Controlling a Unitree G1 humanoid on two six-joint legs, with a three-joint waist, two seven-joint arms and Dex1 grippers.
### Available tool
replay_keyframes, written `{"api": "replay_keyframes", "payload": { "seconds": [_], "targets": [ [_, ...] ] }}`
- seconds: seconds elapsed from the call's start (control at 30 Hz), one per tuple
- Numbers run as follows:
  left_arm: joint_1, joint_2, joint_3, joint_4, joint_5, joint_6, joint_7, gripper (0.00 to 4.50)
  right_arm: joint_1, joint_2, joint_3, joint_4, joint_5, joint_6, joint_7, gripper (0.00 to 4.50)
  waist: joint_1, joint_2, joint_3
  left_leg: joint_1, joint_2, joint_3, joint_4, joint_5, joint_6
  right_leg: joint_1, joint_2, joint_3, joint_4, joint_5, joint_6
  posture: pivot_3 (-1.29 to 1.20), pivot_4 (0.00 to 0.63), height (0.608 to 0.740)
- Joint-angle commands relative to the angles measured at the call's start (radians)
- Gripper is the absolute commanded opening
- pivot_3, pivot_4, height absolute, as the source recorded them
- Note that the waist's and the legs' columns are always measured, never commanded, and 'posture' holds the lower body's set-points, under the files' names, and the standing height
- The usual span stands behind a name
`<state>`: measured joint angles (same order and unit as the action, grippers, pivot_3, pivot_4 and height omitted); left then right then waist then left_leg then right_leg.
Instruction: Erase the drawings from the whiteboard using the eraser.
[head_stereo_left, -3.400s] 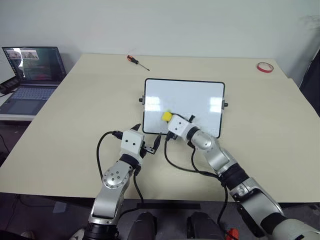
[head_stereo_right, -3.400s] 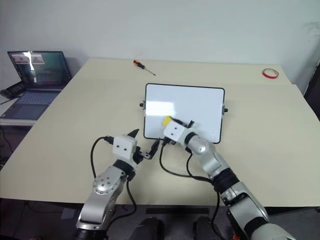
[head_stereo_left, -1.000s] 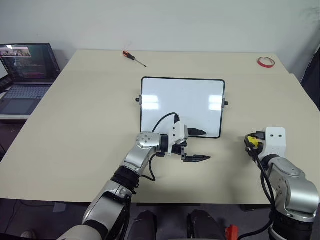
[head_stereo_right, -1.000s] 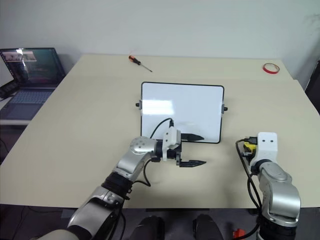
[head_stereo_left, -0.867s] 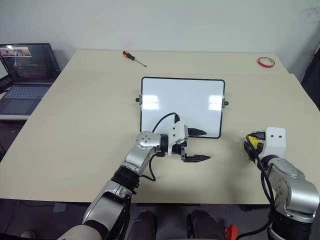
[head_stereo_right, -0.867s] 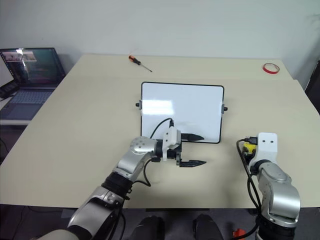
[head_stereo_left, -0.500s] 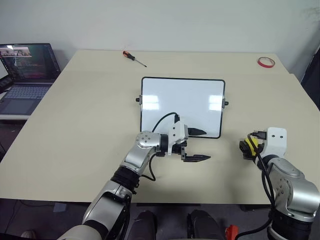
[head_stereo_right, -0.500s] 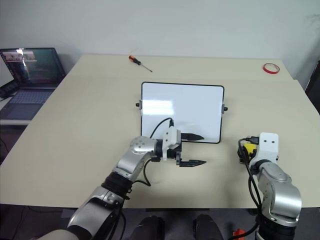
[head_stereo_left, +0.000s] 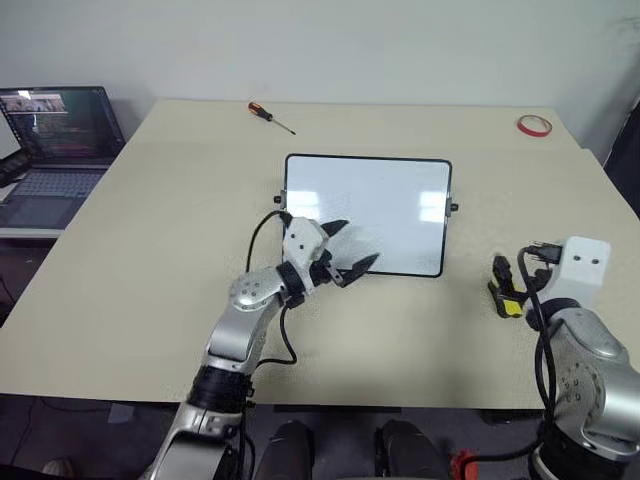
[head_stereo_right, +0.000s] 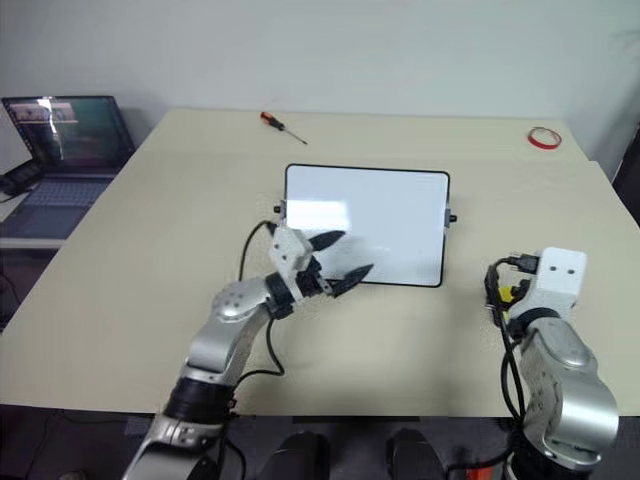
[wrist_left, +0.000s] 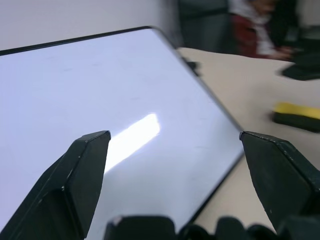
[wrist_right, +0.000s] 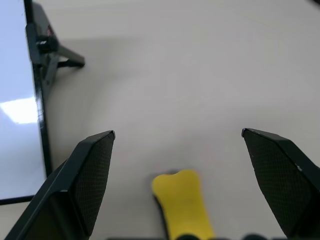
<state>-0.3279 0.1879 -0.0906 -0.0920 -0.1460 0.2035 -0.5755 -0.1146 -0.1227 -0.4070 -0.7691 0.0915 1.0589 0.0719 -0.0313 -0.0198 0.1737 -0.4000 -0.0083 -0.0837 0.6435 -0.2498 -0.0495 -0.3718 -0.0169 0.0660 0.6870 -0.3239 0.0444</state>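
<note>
Right wrist view shows the small yellow block eraser with its black underside (wrist_right: 181, 204) lying on the matte beige table (wrist_right: 175, 75) between my released right gripper (wrist_right: 177, 185) fingers, well apart from the glossy white rectangular whiteboard with its thin black frame and rounded corners (head_stereo_left: 368, 212). I see no drawings on that smooth surface, so I judge the erasing done. My left gripper (head_stereo_left: 347, 251) hangs spread wide over the board's near corner, grasping nothing. One risk: a black fingertip could catch the frame and slide the light board, or my right arm could knock the loose eraser off the near edge.
</note>
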Motion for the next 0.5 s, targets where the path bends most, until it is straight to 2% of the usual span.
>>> {"api": "replay_keyframes", "payload": {
  "seconds": [0.03, 0.1, 0.17, 0.33, 0.5],
  "targets": [
    [0.088, -0.009, 0.026, -0.105, 0.060, -0.002, 0.130, 4.50, 0.072, 0.008, -0.002, -0.041, -0.016, -0.158, -0.012, 4.47, 0.000, 0.000, 0.000, 0.000, 0.000, 0.000, 0.000, 0.000, 0.000, 0.000, 0.000, 0.000, 0.000, 0.000, 0.000, 0.00, 0.150, 0.740],
    [0.183, -0.028, 0.060, -0.146, 0.111, -0.031, 0.242, 4.50, 0.195, -0.019, 0.052, -0.020, -0.069, -0.337, 0.003, 4.47, 0.000, 0.001, -0.001, 0.001, 0.000, 0.001, 0.000, 0.000, 0.000, 0.000, 0.000, 0.001, 0.001, 0.000, 0.000, 0.00, 0.150, 0.740],
    [0.239, -0.043, 0.083, -0.179, 0.139, -0.031, 0.315, 4.50, 0.272, -0.001, 0.061, -0.005, -0.073, -0.441, -0.004, 4.47, -0.001, 0.001, -0.001, 0.001, 0.000, 0.001, -0.001, 0.000, 0.000, 0.000, 0.000, 0.001, 0.000, 0.000, 0.000, 0.00, 0.150, 0.740],
    [0.315, -0.048, 0.108, -0.217, 0.165, -0.030, 0.396, 4.50, 0.381, 0.015, 0.086, -0.001, -0.093, -0.561, -0.014, 4.47, 0.000, 0.000, -0.001, 0.003, 0.000, 0.001, 0.001, 0.000, 0.000, 0.002, -0.001, 0.001, 0.003, 0.000, 0.000, 0.00, 0.150, 0.740],
    [0.353, -0.040, 0.090, -0.223, 0.167, -0.035, 0.398, 4.50, 0.439, 0.008, 0.122, 0.002, -0.105, -0.612, -0.009, 4.47, 0.000, 0.001, -0.003, 0.004, 0.000, 0.002, 0.001, 0.000, 0.000, 0.003, 0.000, 0.001, 0.003, 0.000, 0.000, 0.00, 0.150, 0.740]
  ]
}}
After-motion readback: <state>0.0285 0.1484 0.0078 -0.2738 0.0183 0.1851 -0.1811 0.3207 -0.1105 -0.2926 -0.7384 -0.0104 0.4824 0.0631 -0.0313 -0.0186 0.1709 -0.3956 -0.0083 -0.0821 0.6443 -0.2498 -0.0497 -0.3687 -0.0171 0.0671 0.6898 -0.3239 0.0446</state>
